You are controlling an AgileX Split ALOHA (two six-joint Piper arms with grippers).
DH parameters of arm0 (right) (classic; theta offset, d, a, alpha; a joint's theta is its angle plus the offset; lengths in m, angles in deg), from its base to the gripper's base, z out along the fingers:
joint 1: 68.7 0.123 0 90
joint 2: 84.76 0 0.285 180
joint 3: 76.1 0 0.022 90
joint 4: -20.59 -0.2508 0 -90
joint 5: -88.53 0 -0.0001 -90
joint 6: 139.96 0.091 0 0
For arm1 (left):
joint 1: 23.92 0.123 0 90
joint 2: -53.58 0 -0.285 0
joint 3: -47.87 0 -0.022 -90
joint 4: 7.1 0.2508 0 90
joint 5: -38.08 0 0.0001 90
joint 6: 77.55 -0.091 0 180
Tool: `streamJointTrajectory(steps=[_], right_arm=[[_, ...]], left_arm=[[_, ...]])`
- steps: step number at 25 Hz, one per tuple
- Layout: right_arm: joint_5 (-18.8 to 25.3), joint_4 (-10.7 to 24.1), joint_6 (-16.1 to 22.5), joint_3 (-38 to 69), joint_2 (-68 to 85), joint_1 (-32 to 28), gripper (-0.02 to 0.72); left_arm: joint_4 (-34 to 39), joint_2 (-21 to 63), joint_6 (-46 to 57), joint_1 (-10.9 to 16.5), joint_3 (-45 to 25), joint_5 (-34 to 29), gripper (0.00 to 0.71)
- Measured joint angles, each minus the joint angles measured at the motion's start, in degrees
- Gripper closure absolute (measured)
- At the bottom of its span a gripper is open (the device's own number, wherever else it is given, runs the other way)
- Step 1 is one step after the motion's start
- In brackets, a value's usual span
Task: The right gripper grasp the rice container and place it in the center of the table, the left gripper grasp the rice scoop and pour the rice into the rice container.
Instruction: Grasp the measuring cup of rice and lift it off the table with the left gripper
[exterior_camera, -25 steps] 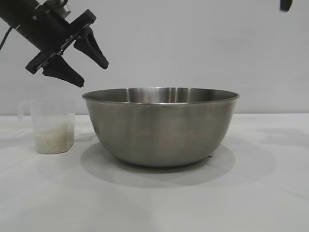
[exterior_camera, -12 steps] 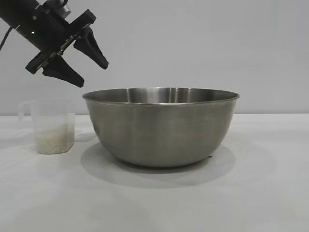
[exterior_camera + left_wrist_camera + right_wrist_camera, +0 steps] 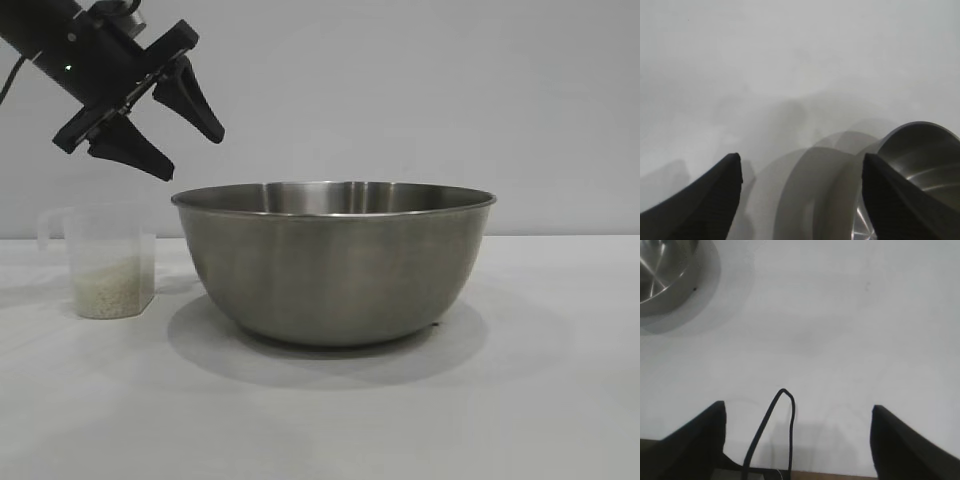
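The rice container (image 3: 335,265), a big steel bowl, stands mid-table on the white table (image 3: 540,400). Left of it stands the rice scoop (image 3: 108,262), a clear cup with rice (image 3: 108,290) in its lower part. My left gripper (image 3: 196,155) hangs open in the air above the scoop and the bowl's left rim, holding nothing. In the left wrist view the left gripper (image 3: 801,162) shows wide-set fingers with the rice container (image 3: 920,160) beside one. My right gripper (image 3: 797,412) is open and empty over bare table, far from the rice container (image 3: 660,270). It is out of the exterior view.
A black cable loop (image 3: 782,430) hangs between the right gripper's fingers. A brown table edge (image 3: 840,475) runs just below that gripper. A plain grey wall (image 3: 420,90) stands behind the table.
A dark tip of the right arm at the exterior view's top right corner has gone out of view. The left gripper, bowl and scoop have not moved.
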Motion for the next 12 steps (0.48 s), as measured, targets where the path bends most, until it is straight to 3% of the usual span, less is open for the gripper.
streamJointTrajectory(steps=[12], right_arm=[[-0.2,-0.1,0.0,0.1,5.6,0.0,0.172]], left_arm=[[1.3,0.7,-0.4,0.0,0.0,0.0,0.258]])
